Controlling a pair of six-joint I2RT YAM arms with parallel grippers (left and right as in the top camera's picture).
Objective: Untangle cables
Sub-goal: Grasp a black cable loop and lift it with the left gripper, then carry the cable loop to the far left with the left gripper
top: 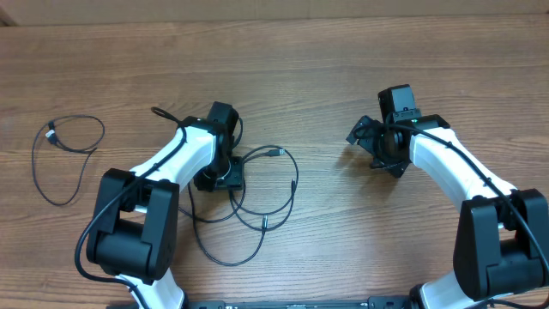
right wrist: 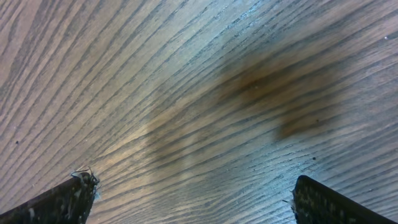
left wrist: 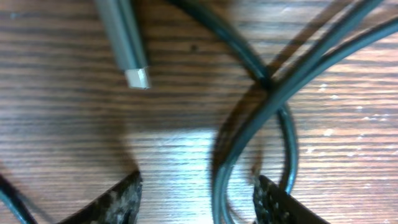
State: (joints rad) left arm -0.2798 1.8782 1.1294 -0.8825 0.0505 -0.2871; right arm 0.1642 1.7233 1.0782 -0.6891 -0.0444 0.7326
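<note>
Grainy wood [top: 326, 69] bears looped cables [left wrist: 272, 87]; left end effector [left wrist: 196, 196] released, right end effector [right wrist: 193, 191] released

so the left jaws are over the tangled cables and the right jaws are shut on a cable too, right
No: the right wrist view shows the right jaws open over bare table, holding nothing. The left jaws are indeed over the tangled cables.

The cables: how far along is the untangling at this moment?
Done: one cable lies alone at the far left. In hand: the left gripper is open over crossed strands of the middle bundle, gripping nothing. Left: those loops overlap and need separating; the right gripper is open over the table.
</note>
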